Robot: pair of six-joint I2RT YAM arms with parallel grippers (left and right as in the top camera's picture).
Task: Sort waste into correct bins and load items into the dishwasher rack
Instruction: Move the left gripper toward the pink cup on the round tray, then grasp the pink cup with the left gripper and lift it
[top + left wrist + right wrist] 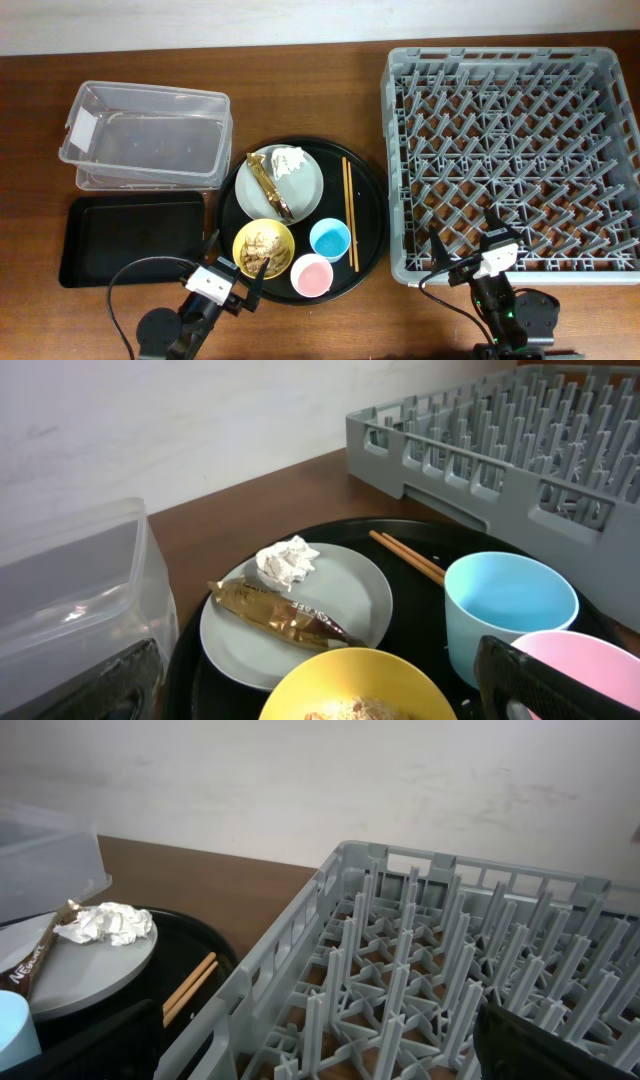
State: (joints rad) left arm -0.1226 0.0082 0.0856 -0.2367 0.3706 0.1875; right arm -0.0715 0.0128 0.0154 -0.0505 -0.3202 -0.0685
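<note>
A pale grey plate [300, 185] on the round black tray holds a crumpled white napkin [290, 163] and a gold-brown wrapper [270, 187]. They also show in the left wrist view: plate [345, 600], napkin [285, 562], wrapper [280, 618]. In front sit a yellow bowl [263, 247] of beige food scraps [350, 710], a light blue cup [330, 240] and a pink cup [311, 275]. Wooden chopsticks [350, 213] lie to the plate's right. My left gripper [235, 262] is open and empty, just in front of the bowl. My right gripper [468, 245] is open and empty over the near edge of the grey dishwasher rack [515, 60].
A clear plastic tub [145, 135] stands at the back left, with a shallow black rectangular tray [130, 240] in front of it. The round black tray [372, 200] lies between these bins and the rack. The rack has nothing in it.
</note>
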